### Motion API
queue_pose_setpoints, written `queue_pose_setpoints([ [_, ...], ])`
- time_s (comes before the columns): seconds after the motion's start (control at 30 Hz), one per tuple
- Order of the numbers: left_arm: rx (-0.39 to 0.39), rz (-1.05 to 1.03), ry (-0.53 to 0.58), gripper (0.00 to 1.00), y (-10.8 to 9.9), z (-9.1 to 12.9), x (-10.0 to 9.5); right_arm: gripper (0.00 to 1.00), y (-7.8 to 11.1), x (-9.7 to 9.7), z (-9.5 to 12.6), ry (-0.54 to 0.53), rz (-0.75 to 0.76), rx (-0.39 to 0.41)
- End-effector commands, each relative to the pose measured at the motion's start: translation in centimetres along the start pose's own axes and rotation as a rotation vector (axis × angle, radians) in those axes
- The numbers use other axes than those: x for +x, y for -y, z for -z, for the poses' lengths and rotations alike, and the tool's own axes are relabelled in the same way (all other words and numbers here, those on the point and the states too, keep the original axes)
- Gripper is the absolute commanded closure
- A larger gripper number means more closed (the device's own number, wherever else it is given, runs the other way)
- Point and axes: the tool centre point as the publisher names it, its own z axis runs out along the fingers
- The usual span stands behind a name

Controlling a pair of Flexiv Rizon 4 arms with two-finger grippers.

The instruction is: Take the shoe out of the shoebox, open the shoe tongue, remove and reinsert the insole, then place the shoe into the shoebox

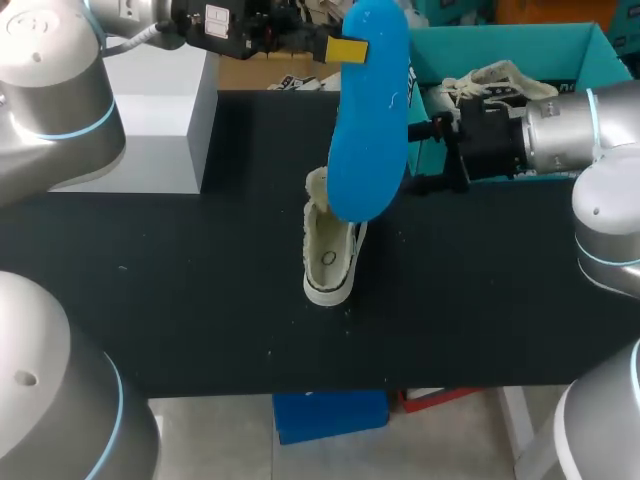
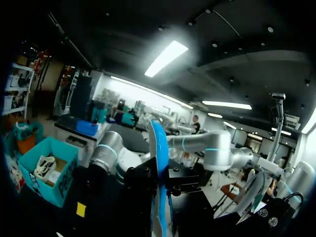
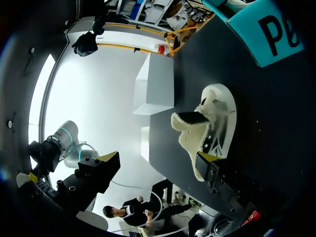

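The left gripper [image 1: 345, 50] pinches the blue insole [image 1: 368, 120] at one edge, hanging it upright over the white shoe [image 1: 330, 250], probably lined up for reinsertion. The right gripper [image 3: 158, 159] is spread and grips nothing. The shoe rests on the black table [image 1: 150, 300], outside the teal shoebox [image 1: 570, 50].

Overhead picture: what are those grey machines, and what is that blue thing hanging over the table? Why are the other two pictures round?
They are two robot arms at a black table. That picture comes from a fixed camera above and behind them; the round ones come from fisheye cameras on each wrist. The left claw is shut on a blue shoe insole, holding it up over the table. Below rests a white canvas shoe. The right claw is open, the shoe ahead of it. Behind stands a teal cardboard shoebox with a second white shoe inside.
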Motion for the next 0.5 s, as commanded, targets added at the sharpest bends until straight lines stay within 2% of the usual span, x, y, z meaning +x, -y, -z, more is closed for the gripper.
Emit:
queue_pose_setpoints([
  [0.03, 0.000, 0.000, 0.003, 1.00, 0.0, -0.1, 0.0, 0.00, -0.1, -0.1, -0.3, -0.041, 0.004, -0.003],
  [0.13, 0.000, 0.000, 0.003, 1.00, 0.0, -0.1, 0.0, 0.00, -0.1, -0.1, -0.3, -0.041, 0.004, -0.003],
  [0.23, -0.159, -0.237, 0.143, 1.00, 0.5, -0.9, 0.5, 0.00, -0.1, -0.1, -0.3, -0.041, 0.004, -0.003],
  [0.37, -0.355, -0.437, 0.273, 1.00, -1.3, -2.2, 0.5, 0.00, -0.1, -0.1, -0.3, -0.041, 0.004, -0.003],
  [0.5, -0.409, -0.539, 0.372, 1.00, -3.7, -3.0, 0.4, 0.00, -0.1, -0.1, -0.3, -0.041, 0.004, -0.003],
])
